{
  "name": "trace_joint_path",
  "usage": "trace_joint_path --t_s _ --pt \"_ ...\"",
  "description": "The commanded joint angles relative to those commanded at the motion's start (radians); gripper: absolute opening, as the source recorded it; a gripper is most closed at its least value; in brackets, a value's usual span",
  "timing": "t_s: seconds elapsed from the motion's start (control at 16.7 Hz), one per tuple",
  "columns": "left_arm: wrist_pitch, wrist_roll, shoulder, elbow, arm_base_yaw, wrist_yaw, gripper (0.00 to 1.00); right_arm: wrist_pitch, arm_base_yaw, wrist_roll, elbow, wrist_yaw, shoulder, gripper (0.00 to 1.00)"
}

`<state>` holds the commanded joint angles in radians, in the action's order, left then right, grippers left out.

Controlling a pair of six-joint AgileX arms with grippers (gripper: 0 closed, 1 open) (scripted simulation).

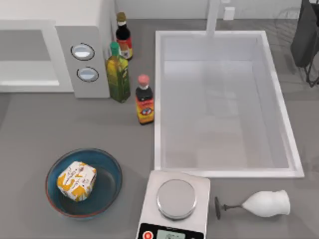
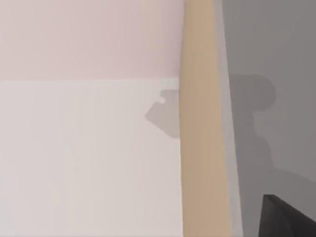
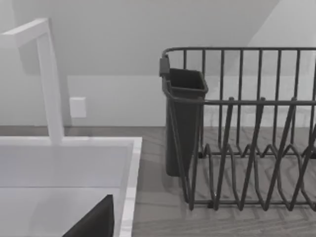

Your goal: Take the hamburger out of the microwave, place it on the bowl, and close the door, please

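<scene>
The hamburger (image 1: 76,180), wrapped in white paper with yellow-orange patches, lies inside the blue bowl (image 1: 112,167) at the front left of the table. At the back left stands the white microwave (image 1: 99,15) with its two round dials (image 1: 82,51). Its door (image 1: 30,82) is open. A dark corner of my left gripper (image 2: 289,217) shows in the left wrist view, close to a white panel (image 2: 89,158) and a tan strip (image 2: 202,123). A dark part of my right gripper (image 3: 94,222) sits over the sink's edge.
Three bottles (image 1: 118,72) stand between the microwave and the white sink (image 1: 158,99). A kitchen scale (image 1: 175,199) and a toppled wine glass (image 1: 264,203) lie at the front. A dark wire dish rack (image 3: 256,148) with a cutlery holder (image 3: 183,118) stands at the back right.
</scene>
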<state>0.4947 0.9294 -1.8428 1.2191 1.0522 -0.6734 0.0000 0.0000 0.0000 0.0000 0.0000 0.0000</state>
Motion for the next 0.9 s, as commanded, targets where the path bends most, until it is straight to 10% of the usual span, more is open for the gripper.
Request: trace_joint_path --t_s 0.9 --pt "-0.213 -0.108 0.144 -0.315 -0.101 0.047 0.0 0.0 0.0 0.0 0.0 0.0 0.0 1.0"
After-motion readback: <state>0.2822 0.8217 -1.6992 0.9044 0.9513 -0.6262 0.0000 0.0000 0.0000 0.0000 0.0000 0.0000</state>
